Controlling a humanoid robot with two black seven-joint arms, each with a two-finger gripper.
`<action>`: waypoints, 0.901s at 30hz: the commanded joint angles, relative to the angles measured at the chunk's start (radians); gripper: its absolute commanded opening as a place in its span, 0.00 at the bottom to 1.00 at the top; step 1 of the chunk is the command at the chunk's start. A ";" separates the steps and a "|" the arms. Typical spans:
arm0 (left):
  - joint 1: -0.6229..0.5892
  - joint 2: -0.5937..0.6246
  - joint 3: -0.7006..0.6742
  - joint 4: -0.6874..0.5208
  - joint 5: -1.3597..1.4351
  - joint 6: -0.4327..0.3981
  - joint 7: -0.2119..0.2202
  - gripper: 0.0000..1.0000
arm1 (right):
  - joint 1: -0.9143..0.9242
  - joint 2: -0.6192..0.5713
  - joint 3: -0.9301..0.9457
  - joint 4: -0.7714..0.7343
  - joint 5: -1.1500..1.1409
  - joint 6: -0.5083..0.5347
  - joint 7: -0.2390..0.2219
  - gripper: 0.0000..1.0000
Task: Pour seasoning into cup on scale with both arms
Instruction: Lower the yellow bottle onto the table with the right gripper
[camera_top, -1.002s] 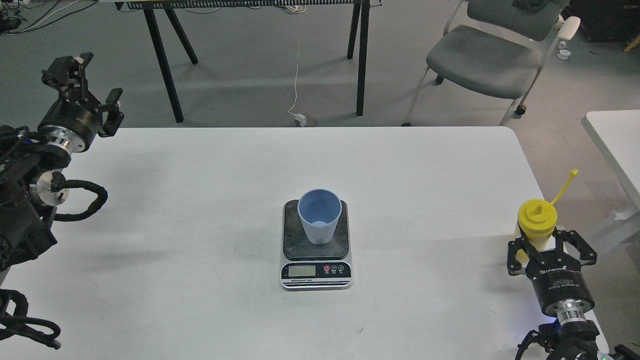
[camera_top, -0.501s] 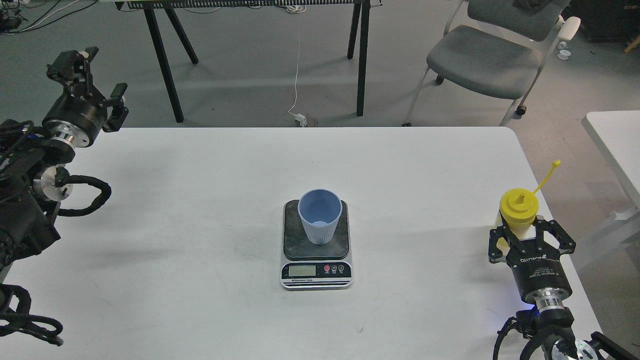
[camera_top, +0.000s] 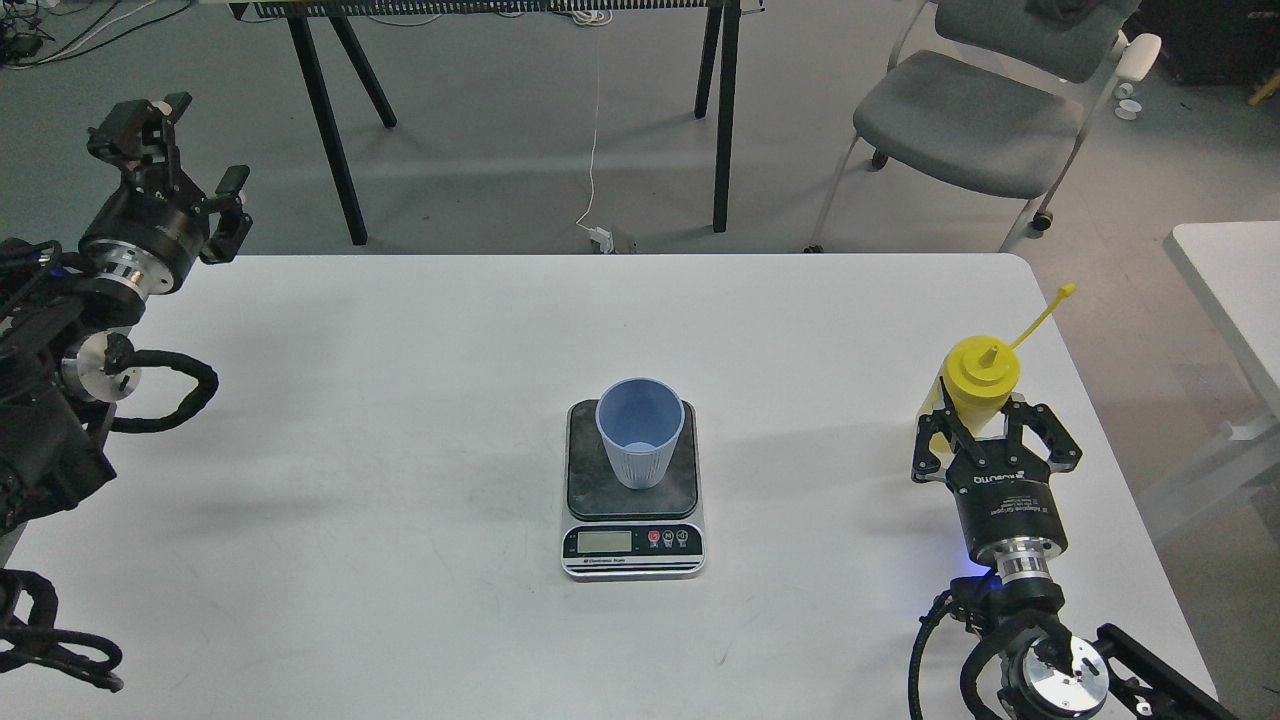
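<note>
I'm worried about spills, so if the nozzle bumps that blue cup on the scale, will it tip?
Probably easily: the cup looks thin, plastic and empty, so light. It narrows toward its base, standing loose on the scale, so a rim-level nudge may topple it.

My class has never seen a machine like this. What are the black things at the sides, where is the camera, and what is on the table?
The camera sits in a robot's head, looking forward and down. The black jointed parts are its two arms. The right gripper is closed around a yellow squeeze bottle, upright, near the right side of the white table. The left gripper is open and holds nothing. In the middle lies a small kitchen scale with a light-blue cup standing on it.
</note>
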 joint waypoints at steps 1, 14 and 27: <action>-0.002 0.006 0.000 0.000 0.000 0.000 0.000 0.87 | 0.001 0.021 0.006 -0.002 -0.001 0.000 0.000 0.16; -0.002 0.006 0.000 0.000 0.000 0.000 0.000 0.87 | -0.002 0.024 0.015 -0.032 0.001 0.000 0.000 0.25; -0.009 0.007 0.000 0.000 0.002 0.000 0.000 0.87 | -0.006 0.024 -0.002 -0.050 -0.001 0.000 0.000 0.56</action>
